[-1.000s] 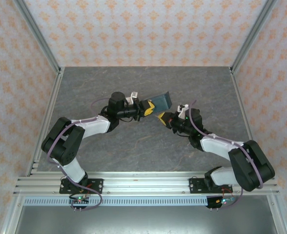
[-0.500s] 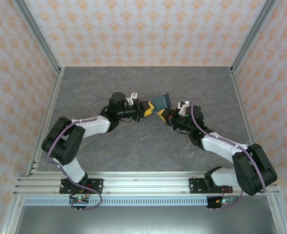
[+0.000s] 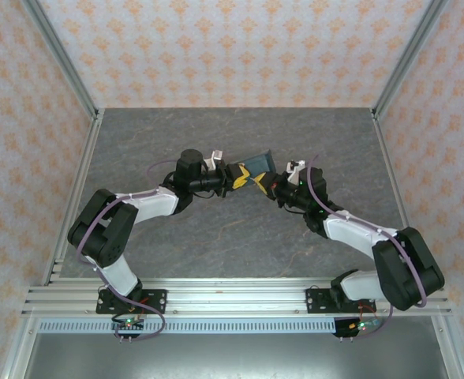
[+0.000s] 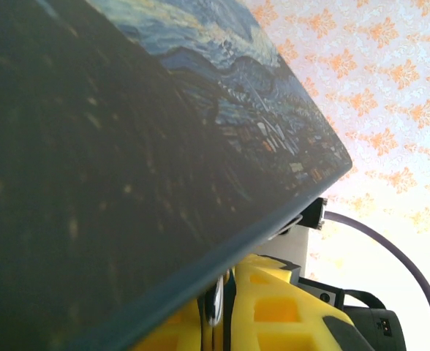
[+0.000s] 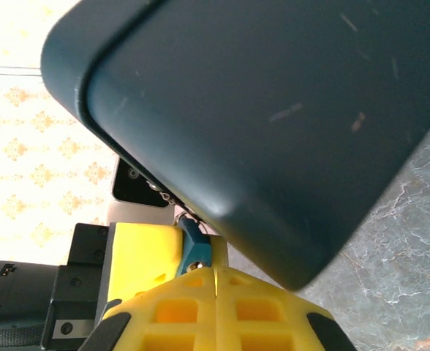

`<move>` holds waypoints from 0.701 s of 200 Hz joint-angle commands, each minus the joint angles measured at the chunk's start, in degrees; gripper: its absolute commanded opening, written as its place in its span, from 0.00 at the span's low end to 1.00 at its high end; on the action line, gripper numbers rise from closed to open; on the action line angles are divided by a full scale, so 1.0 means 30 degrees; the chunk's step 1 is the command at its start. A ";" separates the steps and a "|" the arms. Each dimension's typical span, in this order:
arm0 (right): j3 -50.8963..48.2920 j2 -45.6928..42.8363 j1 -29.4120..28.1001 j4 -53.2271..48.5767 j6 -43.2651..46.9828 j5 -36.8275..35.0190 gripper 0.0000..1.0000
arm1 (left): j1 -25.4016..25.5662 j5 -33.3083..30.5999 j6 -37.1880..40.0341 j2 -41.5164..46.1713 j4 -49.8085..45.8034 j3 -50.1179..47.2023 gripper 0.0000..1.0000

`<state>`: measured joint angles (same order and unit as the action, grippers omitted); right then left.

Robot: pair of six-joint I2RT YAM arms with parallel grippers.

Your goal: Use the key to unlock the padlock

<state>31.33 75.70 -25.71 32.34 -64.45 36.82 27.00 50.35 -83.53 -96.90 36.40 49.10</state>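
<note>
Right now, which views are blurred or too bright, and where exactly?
Left wrist: the tin is near and soft, the wall at lower right washed out. Right wrist: wall at left overexposed, padlock fairly sharp. Top external: evenly lit, sharp.

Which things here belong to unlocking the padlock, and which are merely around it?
Belong to the job: padlock, left hand, right hand, painted tin.
Merely around: grey table, patterned walls.

The grey marbled table (image 3: 216,245) has aluminium rails (image 3: 232,298) at its near edge, which carry the two arm bases (image 3: 133,300).
</note>
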 commanded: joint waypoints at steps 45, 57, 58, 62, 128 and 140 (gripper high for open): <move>0.0542 0.0228 -0.0158 0.0981 -0.0344 -0.0671 0.00 | 0.0066 0.0217 0.0464 -0.0014 0.1063 0.0359 0.00; 0.0586 0.0259 -0.0136 0.1034 -0.0397 -0.0671 0.00 | 0.0070 0.0210 0.0464 -0.0039 0.1074 0.0333 0.00; 0.0594 0.0257 -0.0133 0.1031 -0.0400 -0.0671 0.00 | 0.0061 0.0210 0.0471 -0.0041 0.1076 0.0332 0.00; 0.0597 0.0282 -0.0137 0.1063 -0.0421 -0.0671 0.00 | 0.0054 0.0221 0.0464 -0.0043 0.1099 0.0341 0.00; 0.0922 0.0339 -0.0146 0.1173 -0.0536 -0.0496 0.00 | 0.0076 0.0071 0.0559 0.0015 0.0877 0.0304 0.00; 0.0997 0.0364 -0.0164 0.1152 -0.0509 -0.0466 0.00 | 0.0092 -0.0038 0.0566 0.0037 0.0855 0.0309 0.00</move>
<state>31.94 76.42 -25.71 32.62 -65.60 35.79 27.00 49.69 -83.53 -96.90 36.40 49.10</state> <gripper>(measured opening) 0.040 0.105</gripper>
